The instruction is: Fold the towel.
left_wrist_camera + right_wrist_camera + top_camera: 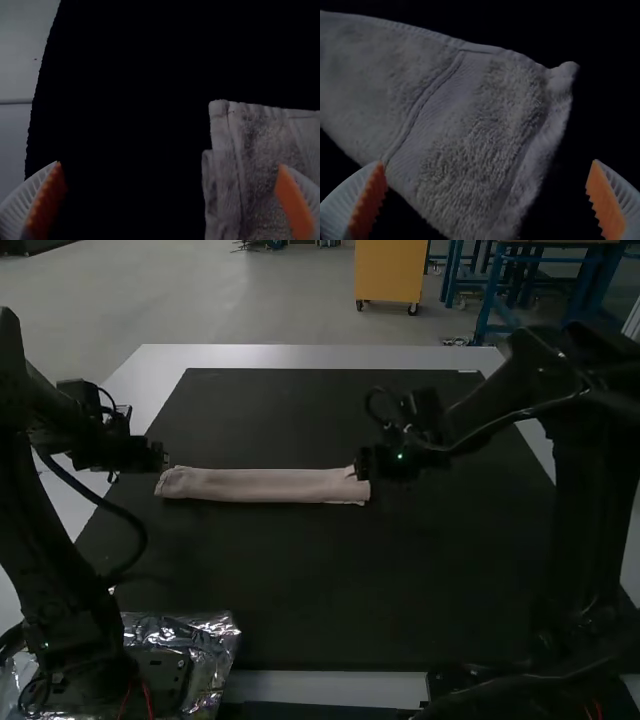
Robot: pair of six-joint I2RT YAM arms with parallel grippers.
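Tabletop [300,357], pale, carries black mat [300,580]. Towel [265,486], folded into a narrow strip, lies on it. Left hand [161,456], released, stands at towel's left end; right hand [363,463], likewise released, at its right end.

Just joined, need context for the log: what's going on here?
Two robot arms are at work folding a towel. It lies on the dark mat as a long, narrow folded strip. The left gripper is open at one end, the right gripper open at the other; neither grips the cloth.
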